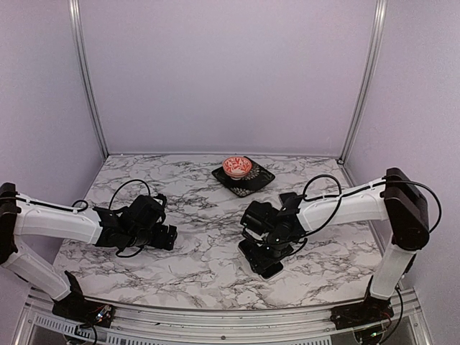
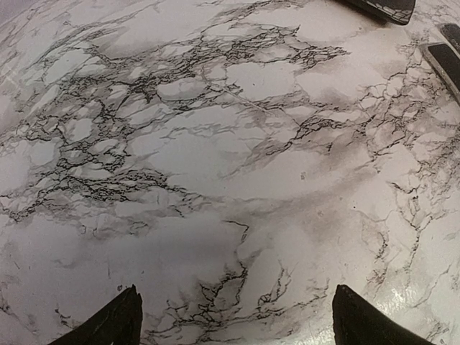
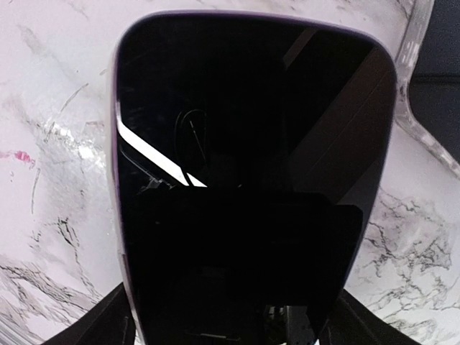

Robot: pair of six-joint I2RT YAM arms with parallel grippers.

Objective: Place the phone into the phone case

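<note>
Red bowl (image 1: pixel 237 167) on dark plate (image 1: pixel 261 180), phone (image 3: pixel 251 144) seemingly in right hand (image 3: pixel 233 318)

From the overhead camera I see the phone (image 1: pixel 264 267) as a dark slab low over the counter's right half, closer to the near edge than the far one and well in from the right edge. On the right wrist camera its glossy black screen faces up, unlit and reflecting, with a thin lilac rim. It sits between the fingers of the right gripper (image 3: pixel 233 323). The phone case (image 3: pixel 424 115) is clear plastic with a rounded corner. It lies on the marble just beside the phone's far right corner.
</note>
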